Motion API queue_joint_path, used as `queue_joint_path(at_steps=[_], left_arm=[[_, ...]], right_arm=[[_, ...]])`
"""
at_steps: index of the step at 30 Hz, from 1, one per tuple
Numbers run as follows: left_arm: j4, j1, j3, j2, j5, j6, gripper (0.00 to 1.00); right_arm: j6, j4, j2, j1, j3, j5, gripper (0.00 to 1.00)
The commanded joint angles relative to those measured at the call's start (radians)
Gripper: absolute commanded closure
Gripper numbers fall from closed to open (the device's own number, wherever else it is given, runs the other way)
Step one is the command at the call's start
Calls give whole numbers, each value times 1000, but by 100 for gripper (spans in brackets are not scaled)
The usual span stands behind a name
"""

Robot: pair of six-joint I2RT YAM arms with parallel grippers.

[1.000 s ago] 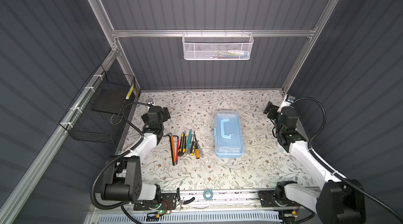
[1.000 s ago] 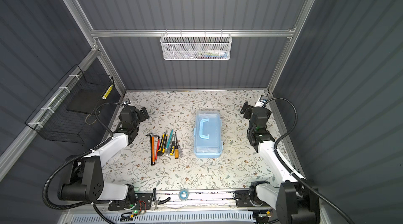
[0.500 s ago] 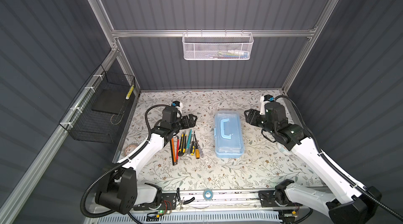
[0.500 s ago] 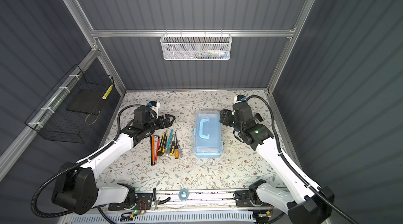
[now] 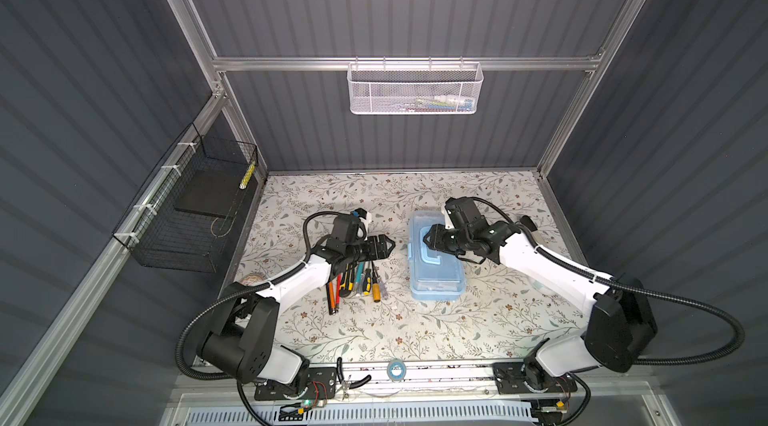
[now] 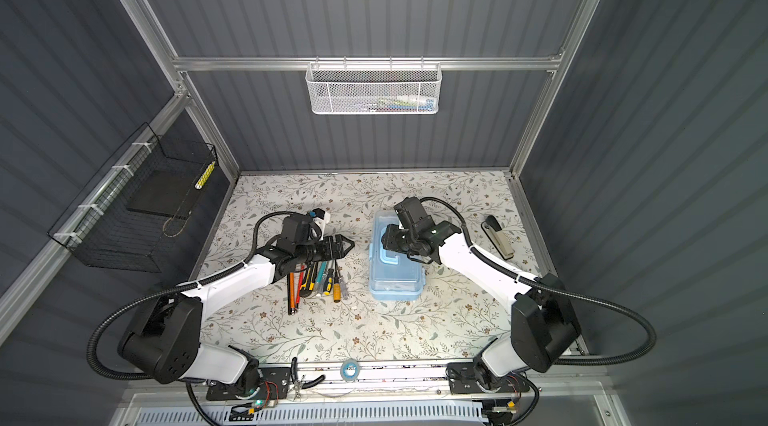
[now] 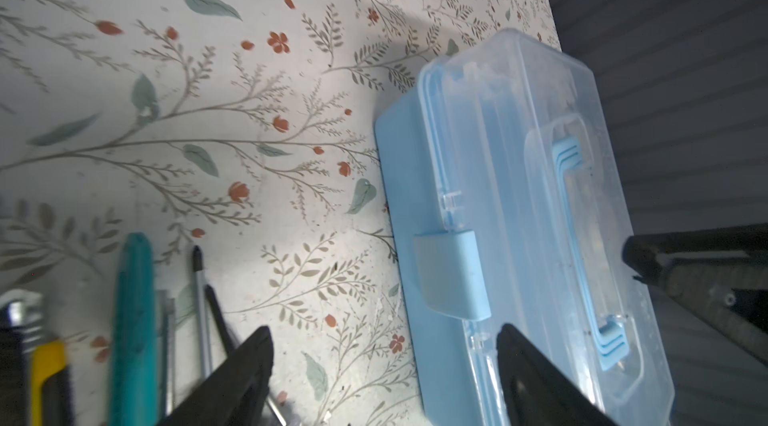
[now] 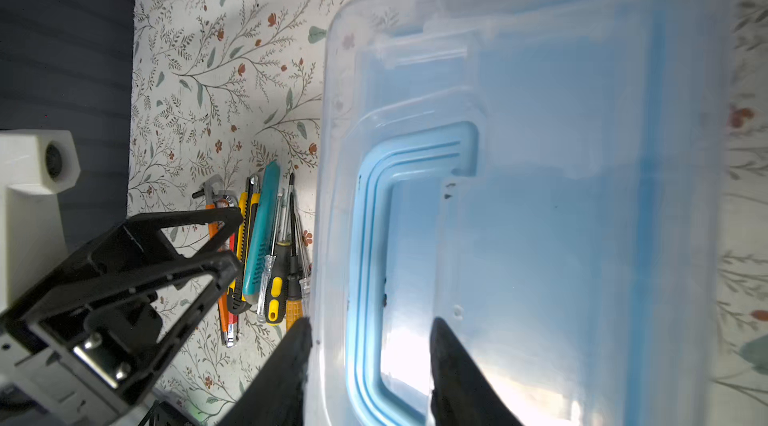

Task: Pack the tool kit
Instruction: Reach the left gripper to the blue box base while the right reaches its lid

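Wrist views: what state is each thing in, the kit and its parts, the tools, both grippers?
kit, shut.
latch, down.
handle, folded flat on top.
tools, lying loose, unpacked.
left gripper, open, empty, near the latch.
right gripper, open, jaws either side of the handle, not gripping.

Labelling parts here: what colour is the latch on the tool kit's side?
Light blue; the latch shows best in the left wrist view.
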Motion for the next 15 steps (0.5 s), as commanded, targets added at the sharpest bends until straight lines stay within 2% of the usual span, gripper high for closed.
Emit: queue_joint_path(at_steps=[1,10,15], left_arm=[[35,-21,17,35,16,-16,16],[65,-61,61,105,21,-16,16],[88,-82,79,130,55,-13,15]], right_arm=[[33,37,35,2,21,-55,52],[86,124,105,-7,-5,-167,51],[137,325,121,-53,-100,-395,50]])
